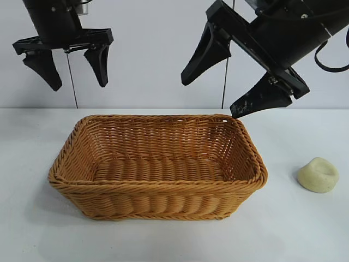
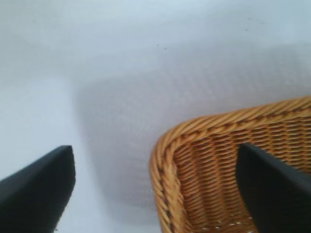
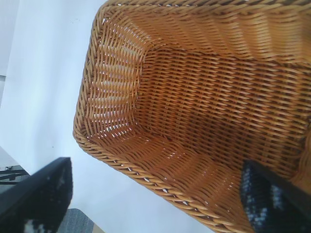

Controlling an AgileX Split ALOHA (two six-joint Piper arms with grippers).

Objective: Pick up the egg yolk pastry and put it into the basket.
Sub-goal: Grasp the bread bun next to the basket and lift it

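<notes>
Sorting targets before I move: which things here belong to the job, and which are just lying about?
Job:
- egg yolk pastry, on the table right of the basket
- basket, nothing in it
- right gripper, jaws open above the basket

Lying about:
- nothing; left gripper idle, open

- A robot test bench in a lab, not a home or a shop
- Plain white matte tabletop (image 1: pixel 32 229) set against a bare pale wall (image 1: pixel 147 54)
- Two black robot arms hang over the table, each ending in a black two-fingered gripper: left gripper (image 1: pixel 72 66), right gripper (image 1: pixel 226 87)
- Only staged props lie there: a golden-brown woven wicker basket (image 1: pixel 158 204) and a small pale yellow domed pastry (image 1: pixel 318 174)
</notes>
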